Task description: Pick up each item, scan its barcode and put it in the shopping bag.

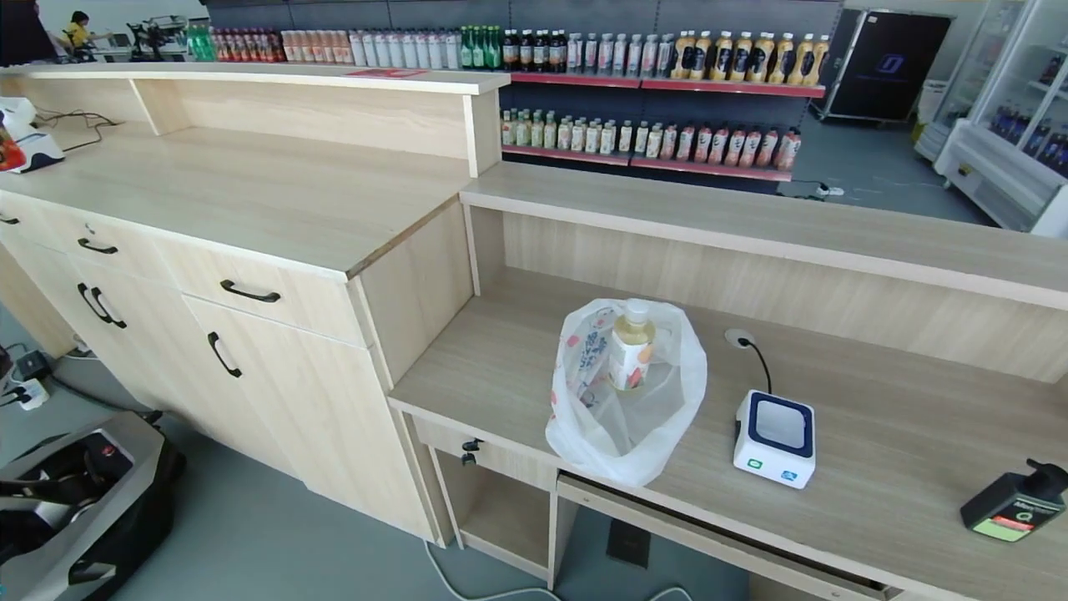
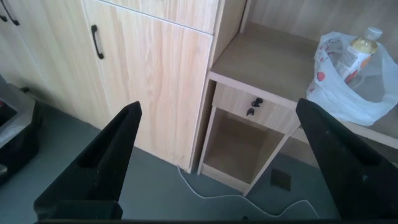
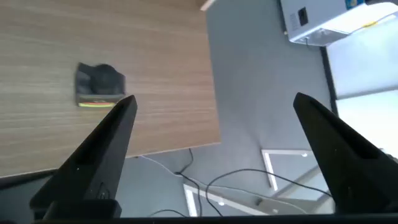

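The shopping bag [image 1: 626,417] stands on the lower counter [image 1: 901,434] close to its front edge. Its mouth is open upward, which lets goods drop in from above. A bottle [image 1: 631,346] is already inside, upright with its cap clear of the rim and the bag's slack walls around it. There is a patterned patch at the bottle's nine o'clock, but I cannot tell whether it is a second packet or print on the plastic.

With the bag as the dial centre, the scanner [image 1: 776,438] sits at three o'clock, just beside the bag without touching it. Its window faces up, so a barcode can pass over it on the way to the bag. Its cable runs toward twelve o'clock into a hole in the counter. A dark pump bottle [image 1: 1010,505] lies well apart at the scanner's four o'clock.

The left gripper [image 2: 219,106] has its fingers spread wide and holds nothing. It hangs off the counter facing the cupboard door [image 2: 155,81], with the bag beyond it. The right gripper [image 3: 214,98] is likewise spread and empty, above the counter's end edge near the dark pump bottle.

With the bottle bagged and both grippers empty, I judge the task to be unfinished: the pump bottle is still to be scanned and bagged.
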Robot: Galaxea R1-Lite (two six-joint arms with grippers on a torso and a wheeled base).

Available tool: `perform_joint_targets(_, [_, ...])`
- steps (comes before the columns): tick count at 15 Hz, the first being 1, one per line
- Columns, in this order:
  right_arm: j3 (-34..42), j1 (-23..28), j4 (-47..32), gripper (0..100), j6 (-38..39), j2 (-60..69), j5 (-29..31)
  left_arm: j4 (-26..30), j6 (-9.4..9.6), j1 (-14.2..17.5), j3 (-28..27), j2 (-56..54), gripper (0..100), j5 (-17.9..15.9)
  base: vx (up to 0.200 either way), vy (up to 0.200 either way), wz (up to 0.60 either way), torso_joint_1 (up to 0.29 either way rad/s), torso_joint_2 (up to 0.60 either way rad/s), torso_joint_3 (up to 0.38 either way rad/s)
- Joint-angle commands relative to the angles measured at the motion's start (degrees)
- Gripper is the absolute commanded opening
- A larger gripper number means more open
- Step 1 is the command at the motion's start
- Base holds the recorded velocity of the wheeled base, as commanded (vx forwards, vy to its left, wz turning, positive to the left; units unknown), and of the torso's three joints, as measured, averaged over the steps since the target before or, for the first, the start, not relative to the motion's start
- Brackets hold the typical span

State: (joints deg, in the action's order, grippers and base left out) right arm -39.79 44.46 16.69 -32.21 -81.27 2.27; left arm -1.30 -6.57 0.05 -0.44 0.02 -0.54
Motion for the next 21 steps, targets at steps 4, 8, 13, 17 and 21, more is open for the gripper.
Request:
perform_joint_targets(4, [-1.2,11.4,6.5,100,-15.5,-16.2,-11.1,0.0,-0.02,0.0,0.0,0.0,100,0.0,0.0,0.0,0.0,0.0,0.0,0.0])
perform_joint_targets(8, [-1.0,12.8,7.4,100,-34.6,-22.7,-22.3,0.0,-0.02,0.0,0.0,0.0,100,0.0,0.0,0.0,0.0,0.0,0.0,0.0])
perform_joint_targets(13, [1.2,12.8,7.5,100,-39.1,-25.1,-29.2,0.0,-0.02,0.0,0.0,0.0,100,0.0,0.0,0.0,0.0,0.0,0.0,0.0])
perform_joint_targets(17, [-0.9,12.8,7.6,100,-39.3,-29.1,-30.7,0.0,-0.02,0.0,0.0,0.0,100,0.0,0.0,0.0,0.0,0.0,0.0,0.0])
perform_joint_targets(21, [-3.3,12.8,7.9,100,-37.0,-33.6,-31.2,0.0,-0.02,0.0,0.0,0.0,100,0.0,0.0,0.0,0.0,0.0,0.0,0.0])
